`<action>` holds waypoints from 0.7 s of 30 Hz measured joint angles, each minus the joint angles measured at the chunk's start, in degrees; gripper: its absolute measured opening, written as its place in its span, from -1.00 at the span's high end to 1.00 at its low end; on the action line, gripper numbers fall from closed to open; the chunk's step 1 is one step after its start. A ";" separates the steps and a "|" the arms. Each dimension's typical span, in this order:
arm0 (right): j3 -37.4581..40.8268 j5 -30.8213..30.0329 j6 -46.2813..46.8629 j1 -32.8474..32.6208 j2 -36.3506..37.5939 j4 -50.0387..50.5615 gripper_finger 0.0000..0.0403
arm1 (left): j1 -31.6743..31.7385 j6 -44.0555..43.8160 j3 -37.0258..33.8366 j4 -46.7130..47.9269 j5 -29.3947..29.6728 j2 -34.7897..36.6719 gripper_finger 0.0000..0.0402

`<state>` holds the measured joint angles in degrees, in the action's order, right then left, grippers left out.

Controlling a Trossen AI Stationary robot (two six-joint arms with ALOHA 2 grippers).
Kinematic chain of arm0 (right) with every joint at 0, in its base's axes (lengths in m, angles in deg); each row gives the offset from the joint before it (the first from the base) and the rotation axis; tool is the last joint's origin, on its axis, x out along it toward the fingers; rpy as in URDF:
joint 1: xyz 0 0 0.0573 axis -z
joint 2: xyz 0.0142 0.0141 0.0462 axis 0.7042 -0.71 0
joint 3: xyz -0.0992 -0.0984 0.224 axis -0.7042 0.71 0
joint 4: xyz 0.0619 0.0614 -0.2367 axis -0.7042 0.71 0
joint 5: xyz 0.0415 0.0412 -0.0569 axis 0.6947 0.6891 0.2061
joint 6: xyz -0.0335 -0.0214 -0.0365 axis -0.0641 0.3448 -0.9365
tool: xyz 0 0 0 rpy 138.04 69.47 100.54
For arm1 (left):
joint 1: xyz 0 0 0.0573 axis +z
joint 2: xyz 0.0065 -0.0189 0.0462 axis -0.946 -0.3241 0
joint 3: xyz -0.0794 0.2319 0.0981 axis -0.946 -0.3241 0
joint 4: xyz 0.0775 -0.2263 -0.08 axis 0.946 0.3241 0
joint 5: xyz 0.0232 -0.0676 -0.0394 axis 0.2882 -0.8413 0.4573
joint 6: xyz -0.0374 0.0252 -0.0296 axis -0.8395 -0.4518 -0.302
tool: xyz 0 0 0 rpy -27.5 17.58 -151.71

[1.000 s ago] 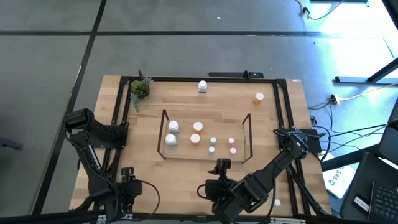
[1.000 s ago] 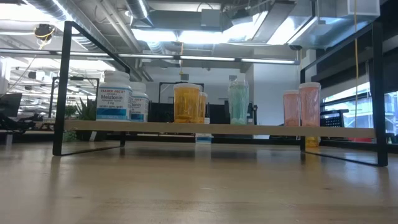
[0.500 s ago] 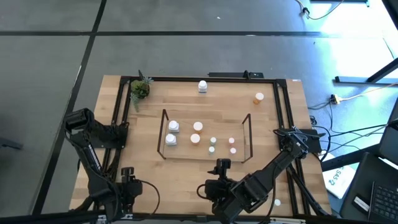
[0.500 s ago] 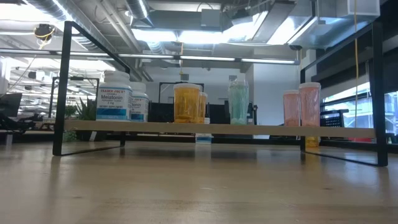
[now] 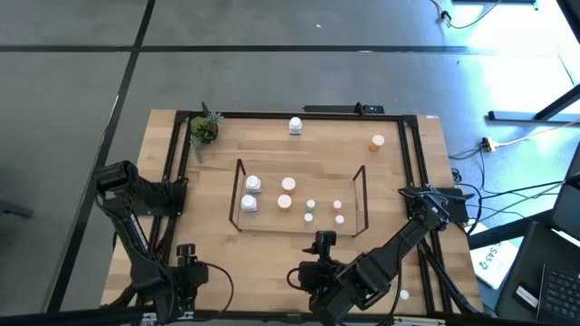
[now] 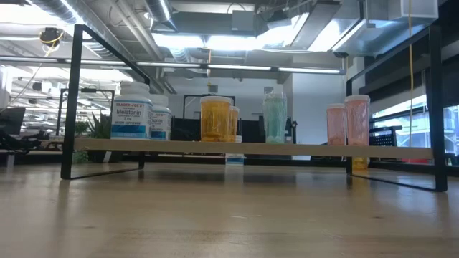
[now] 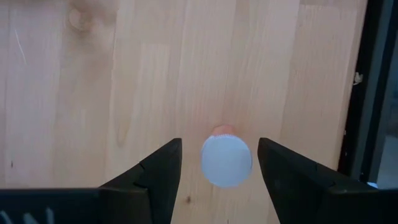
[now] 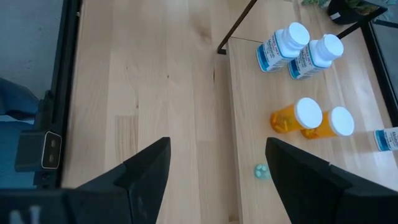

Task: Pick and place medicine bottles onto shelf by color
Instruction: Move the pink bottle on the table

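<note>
Straddling a small white-capped bottle [image 7: 226, 160], the left gripper [image 7: 219, 144] had its fingers [image 7: 158, 177] spread, with bare wood showing on either side of the cap, so nothing was pinched. The bottle stood upright on the table [image 7: 93, 93] directly beneath the wrist. Only a pinkish-orange sliver of its body showed past the cap, so its colour could not be settled.

It looked like light, rigid plastic, smooth and round. It was likely to twist or tip if squeezed off-centre, so the fingers would best close squarely across the cap or just below it.

The right gripper [image 8: 217, 155] hung splayed and empty. Ahead of it stood the shelf [image 8: 233, 124], with white bottles [image 8: 301, 50] and orange bottles [image 8: 311, 119] on it.
</note>
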<state>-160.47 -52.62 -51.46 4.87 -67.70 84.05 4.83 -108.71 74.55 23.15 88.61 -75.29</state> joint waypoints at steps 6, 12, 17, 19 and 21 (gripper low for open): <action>0.00 0.00 0.05 -0.02 0.00 0.00 -0.31 | 0.00 -0.04 0.00 0.03 -0.95 -1.39 -0.02; 0.00 -0.03 0.05 -0.02 0.00 0.00 -0.31 | 0.00 -0.07 0.00 -1.05 -0.96 -1.96 -0.02; 0.00 -0.07 0.05 -0.02 0.00 0.02 -0.31 | 0.00 -0.04 0.00 -1.32 -0.96 -1.96 -0.02; 0.00 -0.07 0.04 -0.02 0.00 0.02 -0.31 | -0.01 -0.04 0.00 -1.29 -0.97 -1.96 -0.02; 0.00 -0.07 -0.04 -0.02 0.00 0.04 -0.31 | 0.00 -0.04 0.00 -1.26 -0.95 -1.96 -0.02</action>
<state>-160.47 -52.69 -51.50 4.84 -67.70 84.10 4.83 -108.75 74.55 21.89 87.67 -77.25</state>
